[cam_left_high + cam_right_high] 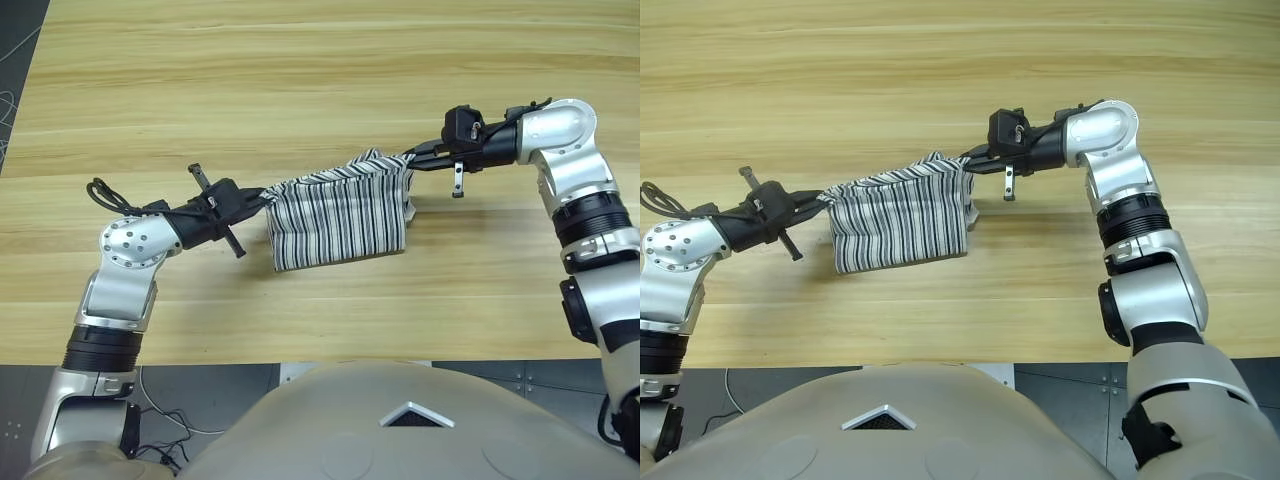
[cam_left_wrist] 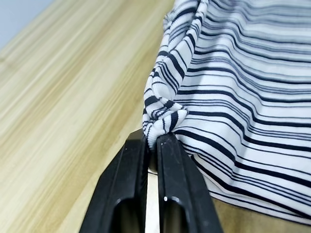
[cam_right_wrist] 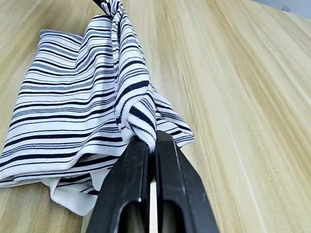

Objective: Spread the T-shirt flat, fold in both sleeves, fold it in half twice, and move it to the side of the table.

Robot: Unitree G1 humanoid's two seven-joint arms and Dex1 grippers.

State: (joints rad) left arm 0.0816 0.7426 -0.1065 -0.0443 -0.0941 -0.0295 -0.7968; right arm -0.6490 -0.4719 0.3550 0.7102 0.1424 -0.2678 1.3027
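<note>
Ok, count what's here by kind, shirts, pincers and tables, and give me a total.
Black-and-white striped fabric T-shirt: 1
Black two-finger pincers: 2, left pincer and right pincer
Light wooden table: 1
Total: 4

Your work surface is a light wooden table (image 1: 300, 60), its grain running side to side, with the boards reaching well beyond both grippers on the far side. On it sits the striped T-shirt (image 1: 340, 215), gathered into a small bundle between your left gripper (image 1: 264, 196) and your right gripper (image 1: 411, 157). Its lower folds and a white hem rest on the wood just beneath the right gripper. Its two upper corners are lifted off the boards, one clamped tight in each gripper's fingertips.
</note>
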